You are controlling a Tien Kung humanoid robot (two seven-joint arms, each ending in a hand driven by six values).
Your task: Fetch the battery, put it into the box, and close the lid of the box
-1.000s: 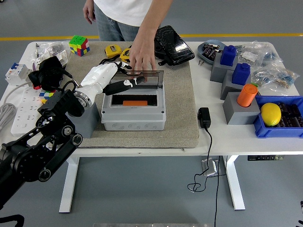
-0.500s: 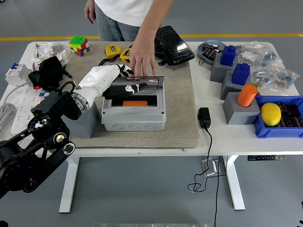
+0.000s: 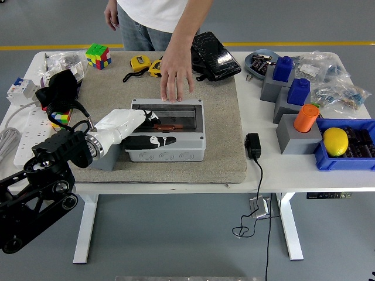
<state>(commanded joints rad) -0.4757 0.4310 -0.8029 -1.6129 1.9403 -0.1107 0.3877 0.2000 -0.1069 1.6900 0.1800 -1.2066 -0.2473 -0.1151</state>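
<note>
On the desk's (image 3: 328, 178) mat, the grey box (image 3: 167, 130) lies with its clear lid down over an orange battery (image 3: 170, 126). Left hand (image 3: 137, 132) rests atop, fingers relaxed, holding nothing; a person's hand (image 3: 176, 76) steadies the far edge.

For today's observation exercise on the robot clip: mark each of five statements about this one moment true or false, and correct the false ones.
1. The box's lid lies flat, closed over the box. True.
2. The robot's left hand rests at the box's left front. True.
3. A person's hand grips the yellow lemon. False: it rests at the box's far edge; the lemon sits in the blue bin.
4. The Rubik's cube is on top of the box. False: it stands at the table's far left.
5. The robot's right hand holds the orange cylinder. False: no right hand shows.
</note>
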